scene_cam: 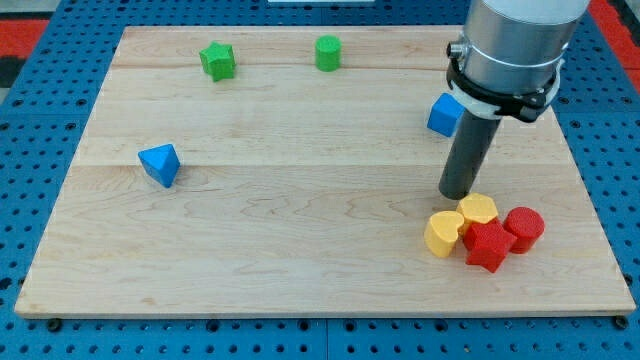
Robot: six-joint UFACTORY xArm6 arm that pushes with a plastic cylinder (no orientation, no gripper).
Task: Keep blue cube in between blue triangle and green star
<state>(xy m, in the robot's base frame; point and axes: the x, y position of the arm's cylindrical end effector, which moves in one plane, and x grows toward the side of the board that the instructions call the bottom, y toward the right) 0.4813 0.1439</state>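
Observation:
The blue cube sits at the view's right, partly hidden behind the arm. The blue triangle lies at the view's left. The green star lies near the view's top left. My tip rests on the board below the blue cube and just above the yellow blocks. It is apart from the cube.
A green cylinder stands at the view's top, right of the star. A cluster lies at the lower right: a yellow heart, a yellow block, a red star and a red cylinder. The wooden board ends on blue pegboard.

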